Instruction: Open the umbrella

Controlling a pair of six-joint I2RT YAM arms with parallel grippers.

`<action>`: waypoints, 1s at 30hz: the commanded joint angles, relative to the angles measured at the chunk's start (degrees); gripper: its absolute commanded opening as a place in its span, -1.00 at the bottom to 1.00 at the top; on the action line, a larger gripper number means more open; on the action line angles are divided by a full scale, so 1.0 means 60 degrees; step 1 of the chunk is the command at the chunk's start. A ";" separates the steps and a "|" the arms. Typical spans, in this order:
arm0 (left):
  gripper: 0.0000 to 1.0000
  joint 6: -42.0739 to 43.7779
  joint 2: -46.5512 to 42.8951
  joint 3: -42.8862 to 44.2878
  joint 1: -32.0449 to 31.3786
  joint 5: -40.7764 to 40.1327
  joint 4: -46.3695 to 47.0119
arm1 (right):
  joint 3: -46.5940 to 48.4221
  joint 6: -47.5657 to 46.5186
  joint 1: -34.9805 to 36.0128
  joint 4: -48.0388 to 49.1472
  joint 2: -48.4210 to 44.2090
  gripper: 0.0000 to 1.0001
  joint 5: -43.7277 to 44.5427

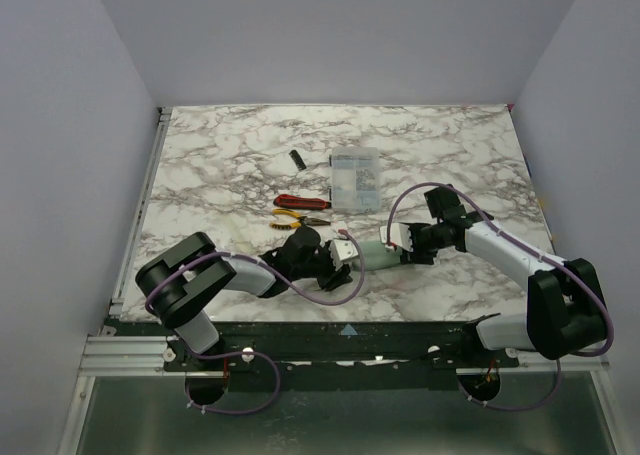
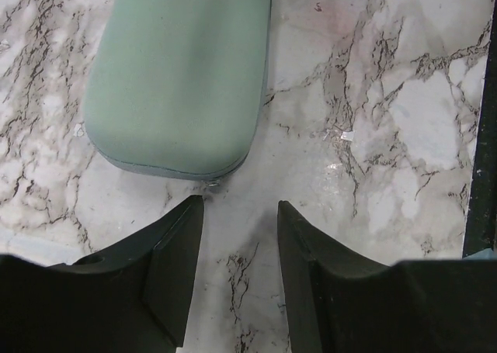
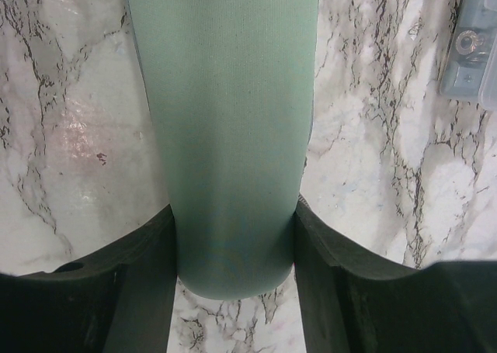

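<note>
The umbrella shows only as a closed mint-green tube case, lying flat on the marble table between my two grippers. My right gripper is shut on one end of the case, both fingers pressed against its sides. In the left wrist view the other rounded end of the case lies just beyond my left gripper. That gripper stands open over bare marble and touches nothing. A small metal zipper pull sits at the case's edge near the left fingertip.
A clear plastic parts box lies behind the grippers, its corner also in the right wrist view. A red utility knife and yellow-handled pliers lie left of it. A small black object is farther back. The table's dark edge runs close by.
</note>
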 commanded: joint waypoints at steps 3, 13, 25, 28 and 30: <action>-0.11 -0.0102 0.0266 0.0301 -0.0042 -0.0343 0.0434 | -0.0269 0.0260 0.0047 -0.0958 0.0262 -0.49 0.0272; -0.35 -0.0231 0.0857 0.0811 -0.0452 -0.1637 0.0800 | -0.0299 0.0133 0.0047 -0.1084 0.0140 -0.52 0.0137; -1.00 -0.0083 0.0463 0.0495 -0.0205 -0.1584 0.0748 | -0.0680 -0.0719 0.0047 -0.1197 -0.0165 -0.61 0.0172; -1.00 -0.0120 0.0387 0.0513 0.0114 -0.1437 0.0565 | -0.1026 -0.1604 0.0044 -0.1342 -0.0584 -0.61 0.0079; -1.00 -0.0024 0.0369 0.0552 0.0305 -0.1332 0.0518 | -0.1279 -0.2508 0.0047 -0.1524 -0.0860 -0.61 0.0057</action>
